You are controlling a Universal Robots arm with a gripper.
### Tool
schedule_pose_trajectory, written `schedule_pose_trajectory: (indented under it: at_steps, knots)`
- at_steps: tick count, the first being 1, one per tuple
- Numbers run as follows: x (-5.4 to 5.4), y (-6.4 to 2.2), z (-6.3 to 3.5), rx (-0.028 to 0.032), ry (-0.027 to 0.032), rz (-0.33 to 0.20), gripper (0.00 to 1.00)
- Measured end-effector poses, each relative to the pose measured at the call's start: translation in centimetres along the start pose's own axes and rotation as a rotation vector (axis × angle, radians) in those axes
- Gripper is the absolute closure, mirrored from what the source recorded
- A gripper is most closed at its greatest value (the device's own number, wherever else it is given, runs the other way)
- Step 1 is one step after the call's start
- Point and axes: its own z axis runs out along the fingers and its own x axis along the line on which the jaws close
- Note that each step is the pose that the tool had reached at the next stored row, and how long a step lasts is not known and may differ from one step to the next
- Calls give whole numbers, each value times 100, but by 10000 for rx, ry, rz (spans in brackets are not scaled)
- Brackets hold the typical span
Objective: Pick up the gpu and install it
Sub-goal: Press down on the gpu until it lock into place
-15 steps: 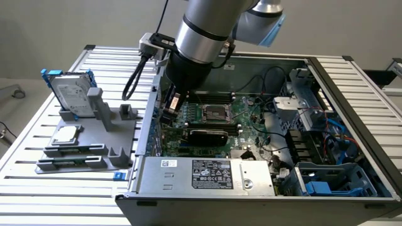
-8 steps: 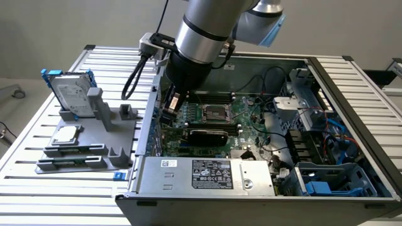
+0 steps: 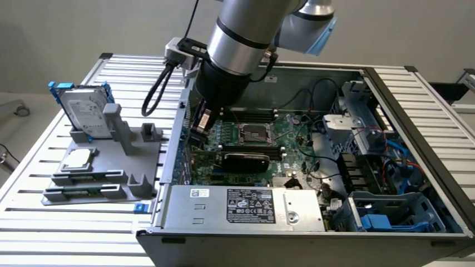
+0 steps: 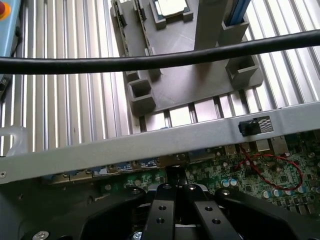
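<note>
The gripper [image 3: 199, 132], shut and empty, sits low inside the computer case [image 3: 415, 100] by its left wall, with the gpu [image 3: 245, 161] seated near the motherboard's [image 3: 290, 133] front edge, where an incompletely pressed card risks tilting loose

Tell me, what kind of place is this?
Probably a robotics lab or test bench for computer assembly. A robot arm reaches into an open computer case on a slatted metal table, and a grey holder beside it keeps a hard drive and processor chip.
</note>
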Motion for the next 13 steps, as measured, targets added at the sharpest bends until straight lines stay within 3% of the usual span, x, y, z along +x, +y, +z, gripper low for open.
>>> schedule_pose_trajectory:
  at_steps: [8, 13]
  knots:
    - [0, 1, 0, -173, 3, 220, 89]
    - [-1, -2, 4, -184, 34, 396, 89]
